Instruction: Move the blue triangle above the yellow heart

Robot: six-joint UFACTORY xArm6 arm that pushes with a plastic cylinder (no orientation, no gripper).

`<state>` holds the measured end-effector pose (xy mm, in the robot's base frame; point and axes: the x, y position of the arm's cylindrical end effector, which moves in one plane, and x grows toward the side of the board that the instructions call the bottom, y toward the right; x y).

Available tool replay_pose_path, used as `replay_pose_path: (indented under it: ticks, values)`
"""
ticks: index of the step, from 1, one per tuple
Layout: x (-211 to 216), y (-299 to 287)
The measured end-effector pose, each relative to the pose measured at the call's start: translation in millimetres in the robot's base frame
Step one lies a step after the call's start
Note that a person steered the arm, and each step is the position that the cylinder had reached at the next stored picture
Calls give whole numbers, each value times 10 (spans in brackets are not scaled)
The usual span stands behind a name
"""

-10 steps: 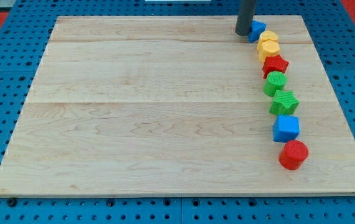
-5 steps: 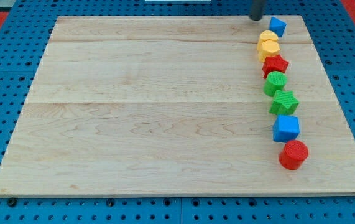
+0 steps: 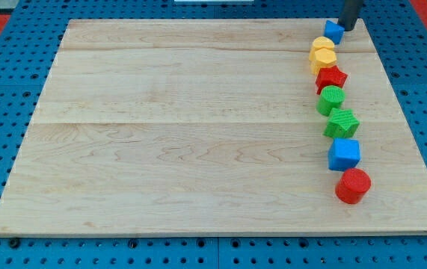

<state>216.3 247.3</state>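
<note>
Blue triangle near board's top-right corner, just above-right of the yellow heart, w/ a yellow hexagon-ish block right below. My tip touching triangle's right side; no gripper, just a rod. Down the view's right: red star, green cylinder, green star, blue cube, red cylinder.

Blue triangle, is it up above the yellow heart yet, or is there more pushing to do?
Nearly done. The blue triangle already sits just above the yellow heart, a little toward the view's right. My tip is against the triangle's right side. What may be left is a small nudge left to line it up.
</note>
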Motion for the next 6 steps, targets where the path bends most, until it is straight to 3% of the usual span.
replay_pose_path:
  ticks: [3,5,6]
  values:
    - [4,-445]
    - [55,165]
    - [434,404]
